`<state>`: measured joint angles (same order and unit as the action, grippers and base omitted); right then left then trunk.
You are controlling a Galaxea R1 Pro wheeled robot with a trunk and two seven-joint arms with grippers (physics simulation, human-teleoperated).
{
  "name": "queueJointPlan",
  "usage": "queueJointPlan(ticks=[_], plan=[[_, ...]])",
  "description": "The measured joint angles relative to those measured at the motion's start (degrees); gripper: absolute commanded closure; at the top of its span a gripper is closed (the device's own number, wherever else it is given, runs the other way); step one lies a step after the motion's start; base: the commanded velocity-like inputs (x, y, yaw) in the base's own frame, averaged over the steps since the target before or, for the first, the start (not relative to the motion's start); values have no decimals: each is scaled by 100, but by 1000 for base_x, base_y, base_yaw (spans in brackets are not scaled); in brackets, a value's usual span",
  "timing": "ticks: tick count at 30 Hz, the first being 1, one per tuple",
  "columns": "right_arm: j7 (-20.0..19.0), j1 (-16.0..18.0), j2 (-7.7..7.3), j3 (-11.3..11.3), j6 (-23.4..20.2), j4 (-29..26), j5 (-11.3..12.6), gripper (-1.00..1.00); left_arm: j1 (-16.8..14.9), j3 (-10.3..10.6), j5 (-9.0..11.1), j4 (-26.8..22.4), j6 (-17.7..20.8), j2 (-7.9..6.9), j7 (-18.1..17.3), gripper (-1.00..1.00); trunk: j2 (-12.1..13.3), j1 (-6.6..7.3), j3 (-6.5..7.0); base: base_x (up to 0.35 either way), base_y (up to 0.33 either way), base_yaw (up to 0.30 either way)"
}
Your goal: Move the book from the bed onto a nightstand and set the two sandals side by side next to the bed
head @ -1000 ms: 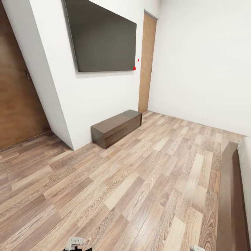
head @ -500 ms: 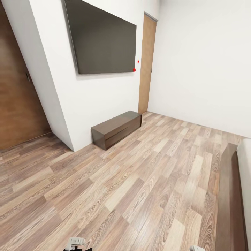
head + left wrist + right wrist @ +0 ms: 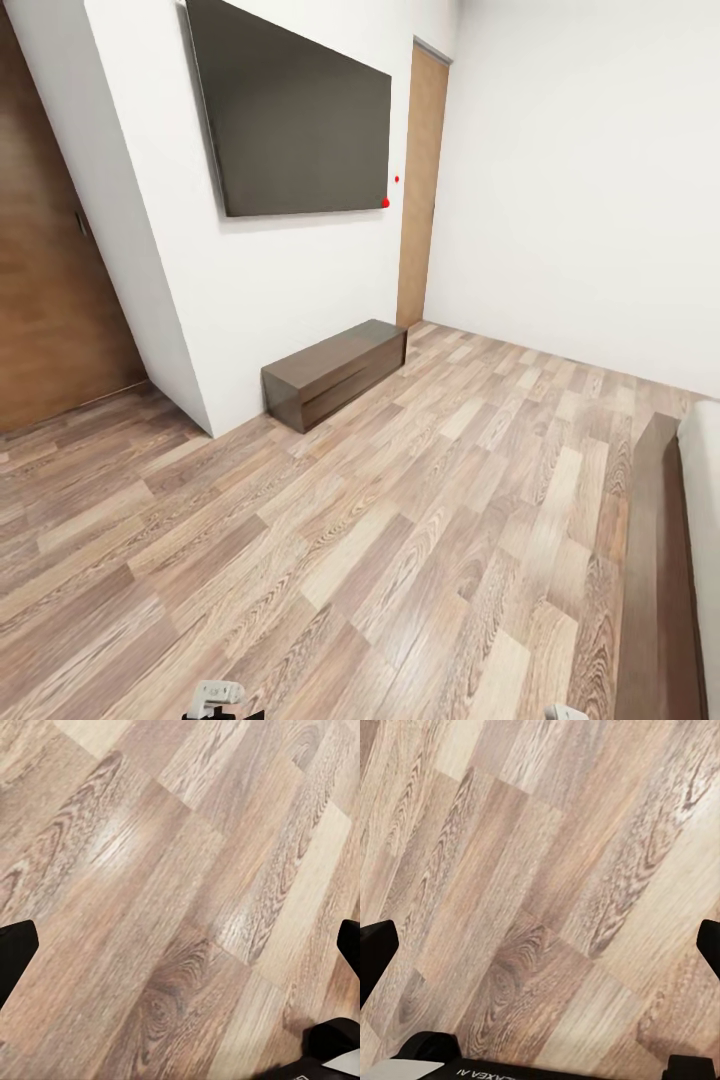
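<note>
The bed [image 3: 655,560] shows at the right edge of the head view as a dark-brown frame rail with a strip of pale mattress [image 3: 706,500] beside it. The book, the sandals and the nightstand are out of view. My left gripper [image 3: 182,949] is open, its black fingertips [image 3: 15,952] wide apart over bare plank floor with nothing between them. My right gripper [image 3: 542,949] is open in the same way above the floor. White parts of the left arm [image 3: 215,693] and the right arm [image 3: 565,712] peek in at the bottom of the head view.
A low dark-brown cabinet [image 3: 335,372] stands against the white wall under a large dark screen [image 3: 295,115]. A light-brown door [image 3: 421,185] is in the far corner and dark wood panelling [image 3: 55,290] at the left. Wood-plank floor [image 3: 380,520] stretches between wall and bed.
The head view has drifted slightly, so the screen sits a little lower and a bit more of the mattress shows. Nothing in the room has moved.
</note>
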<state>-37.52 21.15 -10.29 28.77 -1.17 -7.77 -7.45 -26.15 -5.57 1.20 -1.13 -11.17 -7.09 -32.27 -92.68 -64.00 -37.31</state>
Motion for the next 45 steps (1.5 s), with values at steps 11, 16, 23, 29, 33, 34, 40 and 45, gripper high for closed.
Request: queueJointPlan(ticks=[11,16,23,29,33,34,40,45], plan=[[3,0,0,0,-1,0,3,-100,0,0,6,0,-16,-2,-2,-100,0,3,0,150,0,0],[3,0,0,4,0,0,3,-100,0,0,8,0,-13,-2,-2,-100,0,3,0,314,0,0],[6,0,0,5,4,0,4,-100,0,0,8,0,-18,-2,-2,-100,0,1,0,136,0,0],[13,0,0,5,3,0,3,-100,0,0,5,0,-18,-2,-9,-100,0,3,0,244,0,0],[12,0,0,4,0,0,3,-100,0,0,7,0,-18,-2,-9,-100,0,3,0,321,0,0],[11,0,0,3,-1,0,3,-100,0,0,8,0,-18,-2,-7,-100,0,3,0,329,0,0],[13,0,0,5,-2,-2,3,-100,0,0,8,0,-18,-2,-3,-100,0,4,0,332,0,0],[8,0,0,2,-2,0,3,-100,0,0,8,0,-18,-2,-2,-100,0,3,0,327,0,0]])
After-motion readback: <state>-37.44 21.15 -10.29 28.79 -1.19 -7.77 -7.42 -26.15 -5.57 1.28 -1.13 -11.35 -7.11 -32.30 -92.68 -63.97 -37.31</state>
